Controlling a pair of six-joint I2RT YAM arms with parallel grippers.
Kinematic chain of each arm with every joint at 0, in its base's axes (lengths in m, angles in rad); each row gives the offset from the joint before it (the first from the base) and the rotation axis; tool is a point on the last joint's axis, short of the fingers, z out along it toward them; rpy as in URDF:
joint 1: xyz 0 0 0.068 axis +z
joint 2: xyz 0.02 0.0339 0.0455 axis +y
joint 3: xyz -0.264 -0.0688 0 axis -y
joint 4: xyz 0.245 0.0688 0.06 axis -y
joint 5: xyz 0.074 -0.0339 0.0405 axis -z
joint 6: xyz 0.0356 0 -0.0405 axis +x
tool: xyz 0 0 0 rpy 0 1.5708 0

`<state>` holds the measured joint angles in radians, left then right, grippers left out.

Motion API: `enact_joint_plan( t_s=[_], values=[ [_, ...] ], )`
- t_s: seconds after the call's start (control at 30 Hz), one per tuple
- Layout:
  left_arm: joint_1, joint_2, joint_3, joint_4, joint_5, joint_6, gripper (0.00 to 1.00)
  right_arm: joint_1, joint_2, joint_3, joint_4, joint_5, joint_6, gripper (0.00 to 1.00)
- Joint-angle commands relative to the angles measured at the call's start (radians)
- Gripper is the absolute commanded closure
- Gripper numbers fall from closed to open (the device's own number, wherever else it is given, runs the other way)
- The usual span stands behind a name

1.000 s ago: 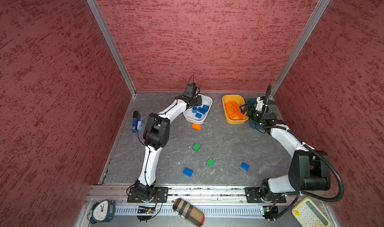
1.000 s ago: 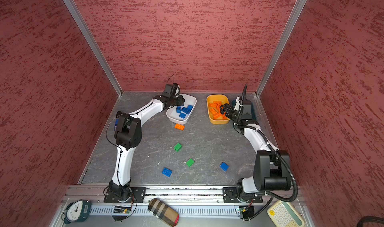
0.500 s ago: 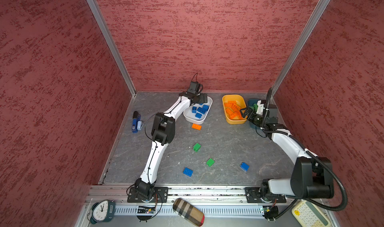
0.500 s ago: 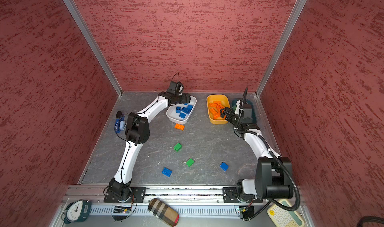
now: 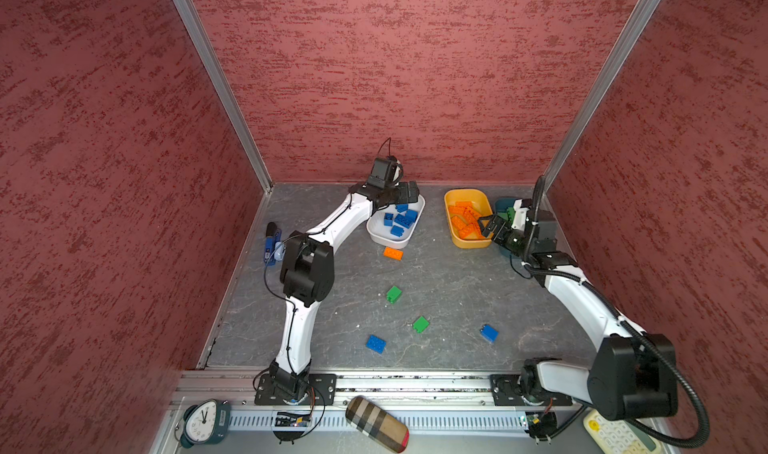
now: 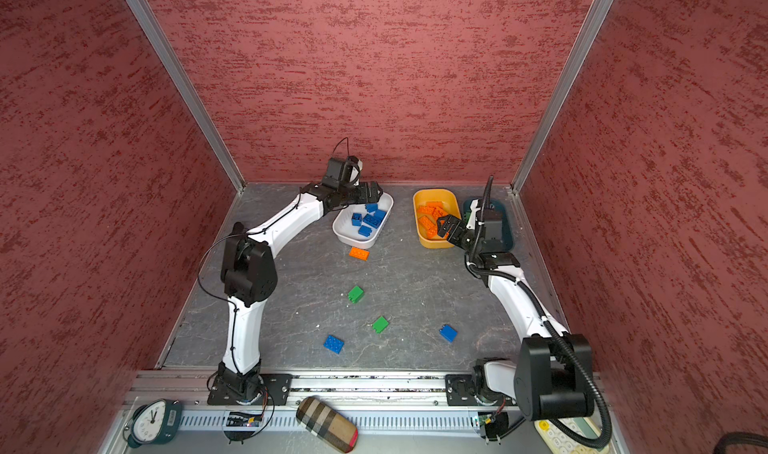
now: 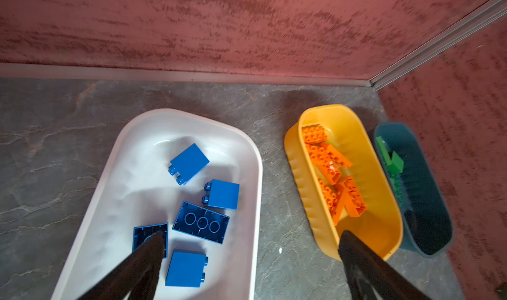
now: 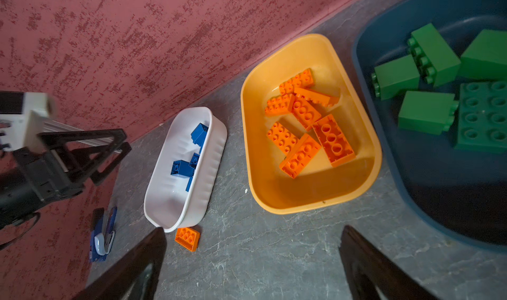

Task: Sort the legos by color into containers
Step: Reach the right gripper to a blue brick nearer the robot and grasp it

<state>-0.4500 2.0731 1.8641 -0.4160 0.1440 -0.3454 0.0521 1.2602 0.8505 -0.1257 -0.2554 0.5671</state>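
Note:
My left gripper (image 5: 409, 192) hangs open over the far end of the white tub (image 7: 137, 180), which holds several blue legos (image 7: 201, 223). My right gripper (image 5: 488, 225) is open and empty above the floor, by the near end of the yellow-orange tub (image 8: 301, 197) of orange legos (image 8: 332, 140). Beside it, the dark teal tub (image 8: 439, 191) holds green legos (image 8: 428, 112). Loose on the floor are an orange lego (image 5: 392, 253), two green ones (image 5: 393, 294) (image 5: 420, 324) and two blue ones (image 5: 375, 343) (image 5: 489, 333).
A blue-and-black stapler (image 5: 272, 242) lies by the left wall. Red walls close in three sides. Beyond the front rail sit a clock (image 5: 203, 423), a plaid case (image 5: 376, 425) and a keypad (image 5: 619, 435).
My left gripper has gone from shut to open over the white tub, and that arm's elbow has shifted slightly left. The right gripper has edged slightly left, still open.

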Motion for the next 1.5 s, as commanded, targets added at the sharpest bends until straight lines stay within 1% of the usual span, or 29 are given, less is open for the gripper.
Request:
enact_joint_plan(
  t_s=[0.0, 0.13, 0.3, 0.4, 0.5, 0.57, 0.67, 0.83, 1.0, 1.07, 1.23, 1.33, 1.43, 1.47],
  values=[
    [-0.004, -0.103, -0.120, 0.106, 0.013, -0.020, 0.01, 0.014, -0.006, 0.035, -0.132, 0.051, 0.063, 0.01],
    [0.007, -0.233, -0.265, 0.122, -0.028, -0.013, 0.01, 0.052, -0.003, 0.044, -0.238, 0.044, 0.070, 0.01],
    [0.017, -0.392, -0.468, 0.161, -0.080, -0.022, 0.01, 0.105, -0.060, -0.028, -0.331, 0.069, 0.107, 0.01],
    [0.018, -0.483, -0.596, 0.220, -0.089, -0.049, 0.01, 0.117, -0.102, -0.074, -0.429, 0.089, 0.092, 0.01],
    [0.020, -0.544, -0.690, 0.273, -0.101, -0.079, 0.01, 0.130, -0.126, -0.100, -0.544, 0.095, 0.067, 0.01],
    [0.022, -0.562, -0.726, 0.291, -0.119, -0.094, 0.01, 0.144, -0.135, -0.132, -0.591, 0.078, 0.085, 0.01],
    [0.022, -0.567, -0.752, 0.314, -0.137, -0.107, 0.01, 0.177, -0.147, -0.211, -0.593, 0.049, 0.147, 0.01],
    [0.024, -0.541, -0.735, 0.324, -0.124, -0.107, 0.01, 0.223, -0.172, -0.329, -0.572, 0.008, 0.215, 0.01],
    [0.025, -0.525, -0.726, 0.329, -0.113, -0.111, 0.01, 0.259, -0.180, -0.387, -0.530, -0.091, 0.251, 0.01],
    [0.024, -0.519, -0.725, 0.329, -0.110, -0.118, 0.00, 0.289, -0.188, -0.387, -0.536, -0.102, 0.274, 0.01],
    [0.024, -0.502, -0.718, 0.330, -0.100, -0.125, 0.01, 0.389, -0.209, -0.379, -0.583, -0.061, 0.325, 0.03],
    [0.024, -0.492, -0.712, 0.330, -0.095, -0.128, 0.01, 0.471, -0.209, -0.352, -0.610, 0.001, 0.364, 0.06],
    [0.024, -0.482, -0.711, 0.330, -0.089, -0.133, 0.01, 0.567, -0.193, -0.319, -0.641, 0.097, 0.399, 0.12],
    [0.024, -0.481, -0.711, 0.330, -0.089, -0.134, 0.01, 0.595, -0.178, -0.305, -0.658, 0.131, 0.410, 0.17]
  ],
)
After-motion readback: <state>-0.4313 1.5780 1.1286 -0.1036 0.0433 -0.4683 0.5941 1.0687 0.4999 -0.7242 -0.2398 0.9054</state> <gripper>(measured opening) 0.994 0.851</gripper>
